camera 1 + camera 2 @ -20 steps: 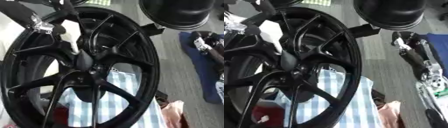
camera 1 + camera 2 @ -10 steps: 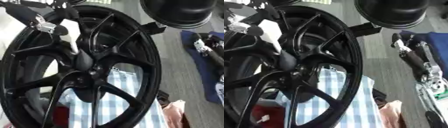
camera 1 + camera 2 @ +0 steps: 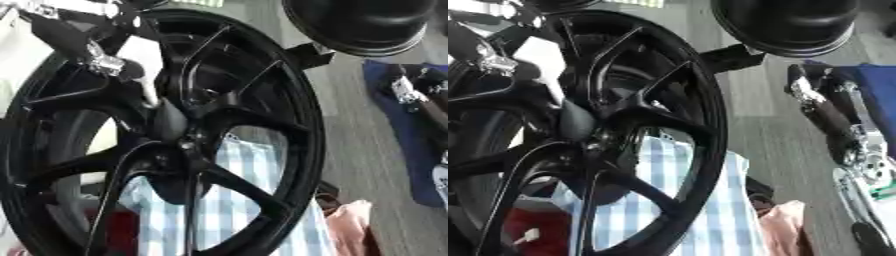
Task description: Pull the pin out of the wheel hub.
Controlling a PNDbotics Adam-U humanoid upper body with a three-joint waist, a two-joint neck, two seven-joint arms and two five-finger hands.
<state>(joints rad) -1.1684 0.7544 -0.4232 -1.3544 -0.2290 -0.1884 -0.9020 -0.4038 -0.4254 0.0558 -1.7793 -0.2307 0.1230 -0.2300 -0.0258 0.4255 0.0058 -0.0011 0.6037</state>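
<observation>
A large black spoked wheel (image 3: 289, 125) stands upright and fills most of both views, its hub (image 3: 171, 122) left of centre. A white pin-like piece (image 3: 147, 75) slants between the spokes from the upper left down to the hub. My left hand (image 3: 105, 62), black with silver joints, comes in from the upper left and lies against the upper end of that white piece; its grip is in view in front of the spokes. My right hand (image 3: 802, 85) hangs idle at the right, apart from the wheel, on an arm (image 3: 842, 140) running to the lower right.
A black round body (image 3: 359, 25) hangs at the top right, close to the wheel rim. Behind the spokes lie a blue-and-white checked cloth (image 3: 245, 200) and something red (image 3: 535, 225). A pink thing (image 3: 350, 227) lies at the bottom. A blue mat (image 3: 402, 145) covers the grey floor at the right.
My left hand has moved a little down and right, closer to the white piece and the hub. Wheel and right arm stay about where they were.
</observation>
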